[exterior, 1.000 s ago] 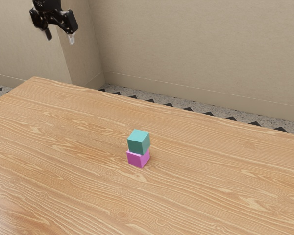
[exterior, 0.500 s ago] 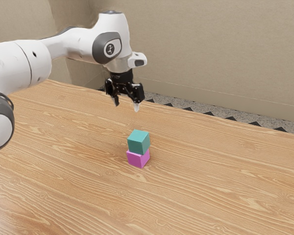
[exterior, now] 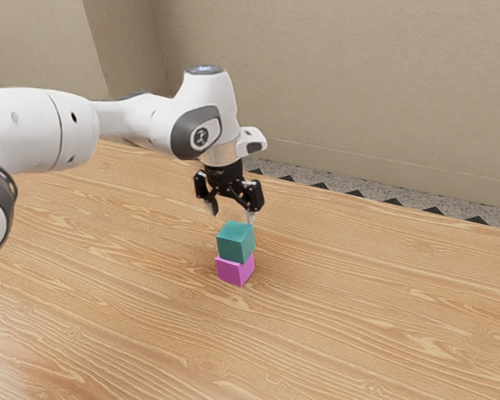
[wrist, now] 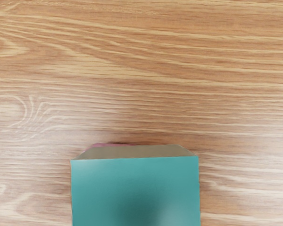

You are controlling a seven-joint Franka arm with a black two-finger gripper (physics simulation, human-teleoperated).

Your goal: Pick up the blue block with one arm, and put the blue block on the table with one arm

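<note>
My gripper (exterior: 232,218) is open, pointing down just above and behind the teal-blue block (exterior: 236,242) in the exterior view, its fingers spread apart with nothing gripped. That blue block rests on top of a magenta block (exterior: 234,269), which stands on the wooden table (exterior: 358,317). In the wrist view the blue block (wrist: 136,190) lies large under the hand, and a thin sliver of the magenta block (wrist: 111,144) peeks out from beneath it.
The table's far edge runs behind the blocks, with a patterned floor (exterior: 362,197) and a beige wall (exterior: 358,83) beyond. The white arm (exterior: 46,129) reaches over the table from the exterior view's left.
From the exterior view's upper left, my open gripper has come across the table and down to just above the stack. The two blocks have stayed where they were.
</note>
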